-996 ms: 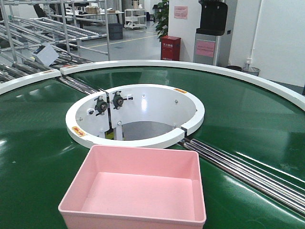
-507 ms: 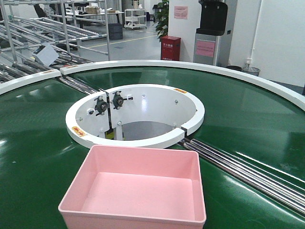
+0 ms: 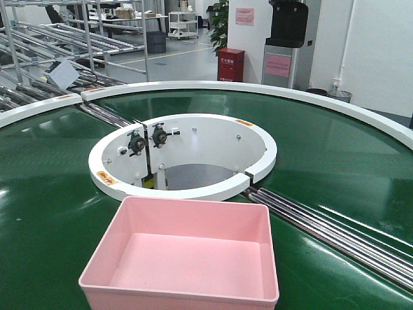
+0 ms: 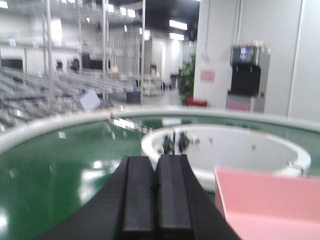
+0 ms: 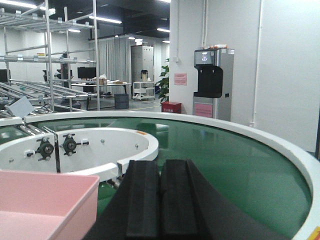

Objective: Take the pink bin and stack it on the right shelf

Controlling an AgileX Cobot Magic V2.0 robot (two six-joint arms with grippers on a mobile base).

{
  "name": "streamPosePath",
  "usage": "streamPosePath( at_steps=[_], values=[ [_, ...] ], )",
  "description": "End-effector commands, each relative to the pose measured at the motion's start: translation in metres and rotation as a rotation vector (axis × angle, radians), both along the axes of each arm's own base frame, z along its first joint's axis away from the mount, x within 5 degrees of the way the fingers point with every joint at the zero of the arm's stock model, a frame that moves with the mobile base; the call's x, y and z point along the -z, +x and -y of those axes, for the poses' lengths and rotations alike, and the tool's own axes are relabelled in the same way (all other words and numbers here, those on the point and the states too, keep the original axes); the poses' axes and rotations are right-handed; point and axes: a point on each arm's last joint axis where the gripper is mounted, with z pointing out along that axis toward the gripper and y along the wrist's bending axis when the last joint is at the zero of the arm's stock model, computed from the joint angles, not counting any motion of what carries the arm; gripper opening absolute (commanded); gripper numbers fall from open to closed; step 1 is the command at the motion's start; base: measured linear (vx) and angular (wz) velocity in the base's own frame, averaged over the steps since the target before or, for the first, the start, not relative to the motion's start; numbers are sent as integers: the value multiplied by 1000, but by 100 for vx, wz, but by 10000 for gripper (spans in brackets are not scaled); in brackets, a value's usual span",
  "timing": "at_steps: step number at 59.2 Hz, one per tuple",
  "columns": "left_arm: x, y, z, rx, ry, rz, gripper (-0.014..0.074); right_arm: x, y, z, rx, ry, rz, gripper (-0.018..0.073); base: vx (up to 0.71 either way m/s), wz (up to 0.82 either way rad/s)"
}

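- Closest in, at 6 o'clock of the front view: pink bin [image 3: 193,223], empty, mouth up, flat on the green belt [image 3: 51,194], near edge cut off by the frame.
- Flanking it: left gripper [image 4: 156,167], pads pressed together on nothing, bin at its 3 o'clock; right gripper [image 5: 160,172], likewise closed and empty, bin at its 9 o'clock. Neither touching the tub.
- Left wrist view blurred, so gap to the bin's wall hard to judge there.
- Probably light and stiff, going by thin moulded plastic and nothing inside. Smooth tapering walls likely slippery, so poor for a squeeze from outside.
- Best hold: thickened rim on the 2 side walls, 1 gripper each, pinched over the lip, after spreading both claws.
- Beyond, at 12 o'clock: white ring [image 3: 258,165]; steel rollers [image 3: 322,226] at 3 o'clock.
- Farthest: pipe racks [image 3: 51,39] at 10 o'clock, water dispenser [image 3: 287,39] at 1 o'clock. No right shelf in sight.
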Motion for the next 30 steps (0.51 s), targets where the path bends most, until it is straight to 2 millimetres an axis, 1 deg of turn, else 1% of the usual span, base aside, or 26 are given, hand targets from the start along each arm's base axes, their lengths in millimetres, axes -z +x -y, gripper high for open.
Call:
streamPosePath(
  at_steps=[1,5,9,11,14,19,26,30],
  values=[
    [-40,-4,-1,-14,35,-12,-6,-39,0,1,19,-15,-37,-9,0,0],
    [-56,2,-3,-30,42,-170,-6,-53,7,3,35,-15,-172,-9,0,0],
    [-61,10,-4,-41,47,-328,-6,-61,20,4,49,-16,-322,-9,0,0],
    [-62,15,-5,-43,41,-389,-6,-61,26,4,54,-15,-391,-9,0,0],
    [-60,23,-5,-45,33,-469,-6,-58,38,4,59,-17,-484,-9,0,0],
    [-53,35,-6,-46,23,-572,-6,-50,56,3,57,-9,-578,-9,0,0],
    [-48,46,-6,-48,-12,-629,-1,-39,77,1,52,-3,-684,-9,0,0],
    [-44,53,-7,-52,-33,-674,34,-30,90,1,47,-30,-760,1,0,0]
  ],
)
